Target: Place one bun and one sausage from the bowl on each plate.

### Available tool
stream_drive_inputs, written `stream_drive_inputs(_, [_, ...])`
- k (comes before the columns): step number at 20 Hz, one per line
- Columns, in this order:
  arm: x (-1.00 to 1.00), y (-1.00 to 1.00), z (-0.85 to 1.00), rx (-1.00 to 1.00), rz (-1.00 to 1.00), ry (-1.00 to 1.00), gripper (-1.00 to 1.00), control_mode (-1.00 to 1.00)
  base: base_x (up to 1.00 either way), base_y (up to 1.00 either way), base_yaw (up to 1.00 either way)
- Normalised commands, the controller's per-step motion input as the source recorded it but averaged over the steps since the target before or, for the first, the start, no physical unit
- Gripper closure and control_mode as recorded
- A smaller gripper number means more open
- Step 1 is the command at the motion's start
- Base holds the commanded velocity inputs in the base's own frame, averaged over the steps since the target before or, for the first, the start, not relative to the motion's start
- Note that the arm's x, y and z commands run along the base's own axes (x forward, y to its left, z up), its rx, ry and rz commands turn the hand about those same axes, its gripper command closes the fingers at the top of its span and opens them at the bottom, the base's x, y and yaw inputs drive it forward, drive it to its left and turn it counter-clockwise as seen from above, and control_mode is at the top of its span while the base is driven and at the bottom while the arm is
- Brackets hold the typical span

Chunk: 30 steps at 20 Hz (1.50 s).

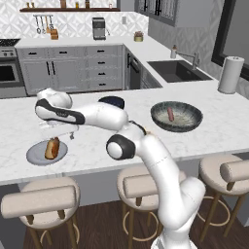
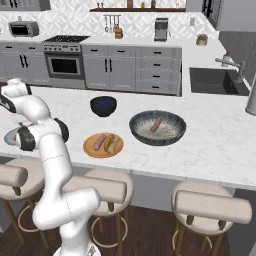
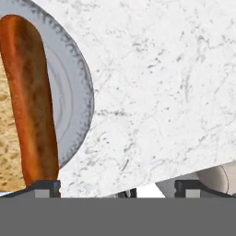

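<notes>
The light grey plate point(image 1: 34, 154) sits near the counter's front left and carries a bun point(image 1: 49, 151) with a sausage point(image 1: 55, 144) in it. My gripper point(image 1: 69, 134) hovers just right of that plate, open and holding nothing. In the hand view the grey plate point(image 3: 76, 92), sausage point(image 3: 30, 97) and bun point(image 3: 8, 138) lie at the left, and my gripper point(image 3: 117, 189) stands wide over bare marble. The tan plate point(image 2: 90, 149) holds a sausage point(image 2: 100, 142) and a bun point(image 2: 113, 144). One sausage point(image 2: 156, 124) lies in the speckled bowl point(image 2: 170, 137).
A small glossy dark blue bowl point(image 2: 103, 106) stands behind the tan plate. Padded stools point(image 1: 41, 202) line the counter's near edge. A sink point(image 1: 177, 70) and a paper towel roll point(image 1: 230, 74) are at the far right.
</notes>
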Motion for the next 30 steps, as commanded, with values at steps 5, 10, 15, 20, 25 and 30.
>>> stream_drive_inputs(5, [-0.61, -1.00, 0.01, 0.26, 0.00, -0.11, -1.00, -1.00, 0.00, 0.00, 0.00])
stream_drive_inputs(10, [-0.31, -1.00, 0.06, 0.29, 0.00, -0.14, -1.00, -1.00, 0.00, 0.00, 0.00])
stream_drive_inputs(15, [-0.17, -1.00, 0.29, 0.28, 0.00, -0.11, -1.00, -1.00, 0.00, 0.00, 0.00])
stream_drive_inputs(20, [-0.01, -0.66, 0.68, 0.04, 0.00, -0.03, -1.00, -1.00, 0.00, 0.00, 0.00])
stream_drive_inputs(25, [0.01, -0.91, 0.04, -0.18, 0.00, 0.00, -1.00, -1.00, 0.00, 0.00, 0.00])
stream_drive_inputs(30, [0.16, -0.87, 0.16, -0.15, -0.01, 0.00, -1.00, -1.00, 0.00, 0.00, 0.00])
